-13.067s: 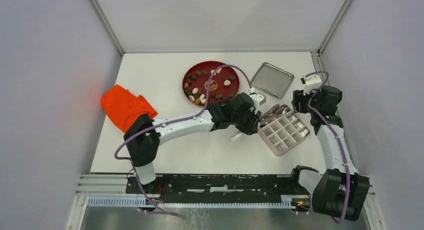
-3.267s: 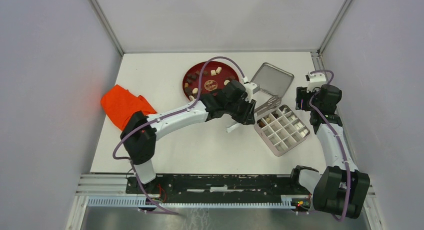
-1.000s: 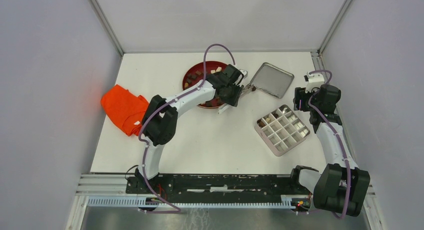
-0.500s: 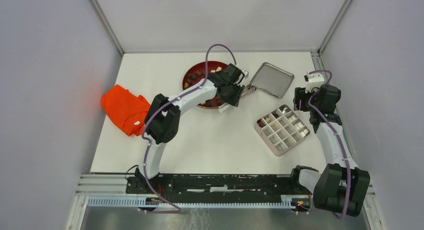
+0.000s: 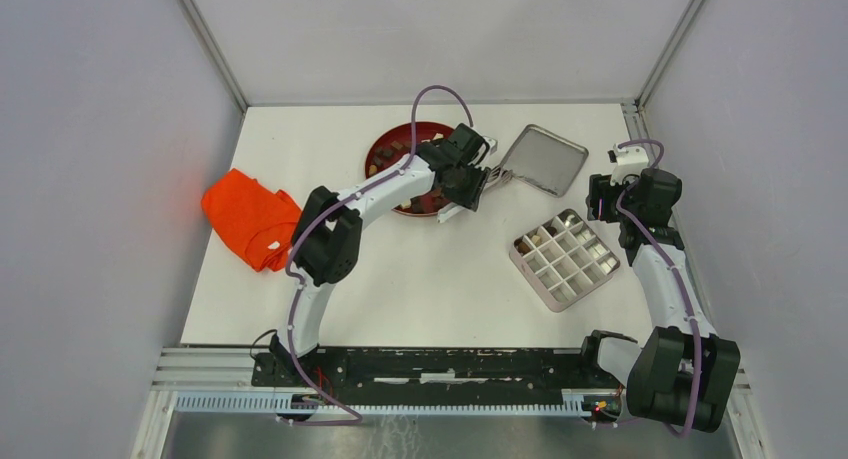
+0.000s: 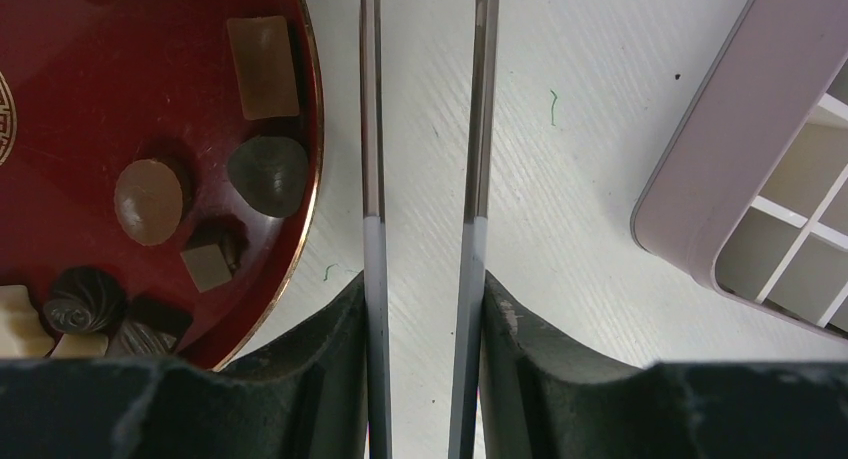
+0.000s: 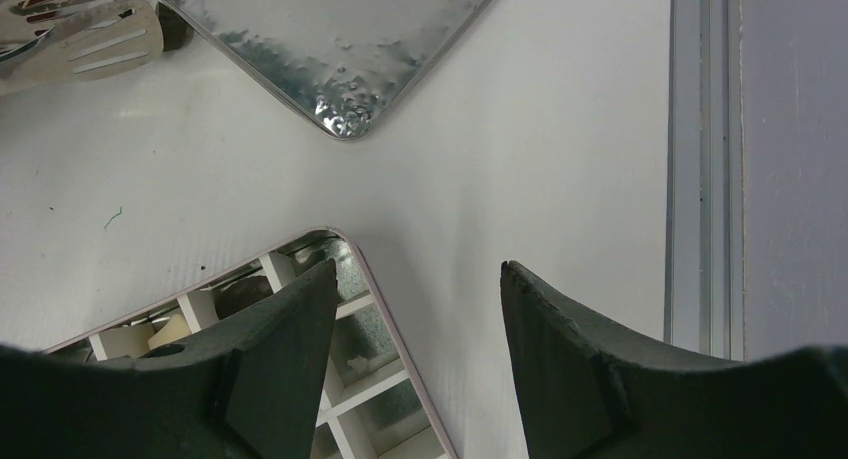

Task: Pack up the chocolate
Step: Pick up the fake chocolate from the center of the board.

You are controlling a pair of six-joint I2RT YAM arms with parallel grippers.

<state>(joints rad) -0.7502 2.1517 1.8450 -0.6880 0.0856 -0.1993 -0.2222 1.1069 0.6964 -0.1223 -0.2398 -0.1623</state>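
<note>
The red plate (image 5: 383, 161) carries several pieces of chocolate (image 6: 268, 175), dark, light brown and cream. My left gripper (image 5: 470, 184) hovers just off the plate's right rim (image 6: 312, 129) and is shut on metal tweezers (image 6: 372, 129). The tweezers' two arms stand apart over bare table, and nothing shows between them. Their slotted tips (image 7: 90, 39) reach toward the metal tray. The divided box (image 5: 590, 279) holds a few pieces (image 7: 240, 294) in its far cells. My right gripper (image 7: 420, 269) hangs open and empty over the box's far right corner (image 7: 335, 237).
A shallow metal tray (image 5: 545, 159) lies behind the box, close to the tweezers' tips. An orange cloth (image 5: 245, 214) is bunched at the table's left edge. A metal rail (image 7: 700, 159) borders the table on the right.
The tweezers' arms have spread a little in my left gripper, which has moved toward the plate. The right arm has not moved.
</note>
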